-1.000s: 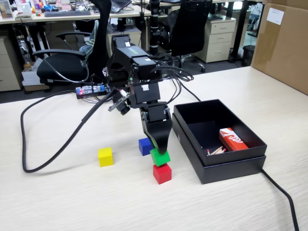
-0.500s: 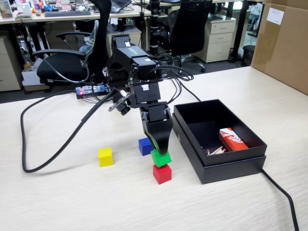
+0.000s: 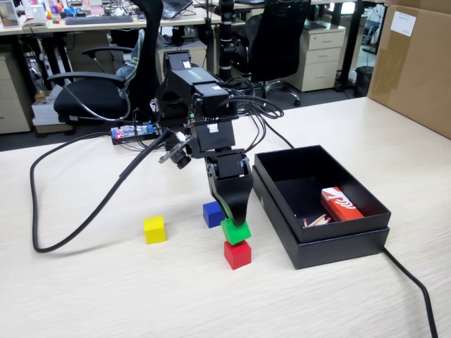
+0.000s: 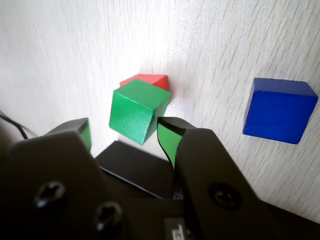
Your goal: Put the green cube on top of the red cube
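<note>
Wrist view shows you the key change vs a sec ago: the fingers (image 4: 125,137) now stand apart, with a gap on the left side of the green cube (image 4: 136,113) but the right tip still against it — it looked pinched between the tips before. The cube hasn't dropped or slid; it sits on the red cube (image 4: 149,80), which peeks out from under its far edge, so the stack is a bit offset and the green one is turned slightly relative to the red.

Fixed view agrees: green cube (image 3: 235,231) on top of red cube (image 3: 237,254), tips of the fingers (image 3: 235,220) right at the green cube's top, arm barely moved over the last sec. To my eye that means the release has begun but the placing itself isn't complete yet — what's left is getting the green cube to settle flat, then getting out w/o knocking it.

Pose: arm reaches down steeply from its base near the back edge of the worktop (image 3: 106,296), wrist nearly vertical over the stack, which stands mid-worktop. Blue cube (image 3: 213,214) is just behind the stack, black box (image 3: 320,243) close by toward the right edge, yellow cube (image 3: 154,229) well apart toward the left. You'd want a straight lift — any sideways drift could clip the green cube.
</note>
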You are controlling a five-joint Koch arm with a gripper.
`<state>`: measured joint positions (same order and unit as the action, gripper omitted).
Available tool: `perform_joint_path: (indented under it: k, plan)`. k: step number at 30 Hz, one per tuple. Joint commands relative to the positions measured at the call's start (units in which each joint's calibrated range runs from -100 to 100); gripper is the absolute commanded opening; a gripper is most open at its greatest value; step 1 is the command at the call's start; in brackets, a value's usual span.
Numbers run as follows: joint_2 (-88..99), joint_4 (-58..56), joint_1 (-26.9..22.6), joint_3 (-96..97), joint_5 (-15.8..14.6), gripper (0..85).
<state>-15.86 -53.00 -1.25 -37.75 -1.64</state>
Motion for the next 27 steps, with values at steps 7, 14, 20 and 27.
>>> perform_joint_path:
  k: [7, 14, 20, 27]
  plan:
    - [1.7, 2.8, -0.3, -2.0, 0.4, 38.6]
    - [1.8, 2.8, -0.2, -3.6, 0.4, 38.7]
    - [2.4, 2.8, 0.0, -7.5, 0.4, 38.7]
    - [4.1, 2.8, 0.0, -8.7, 0.4, 38.7]
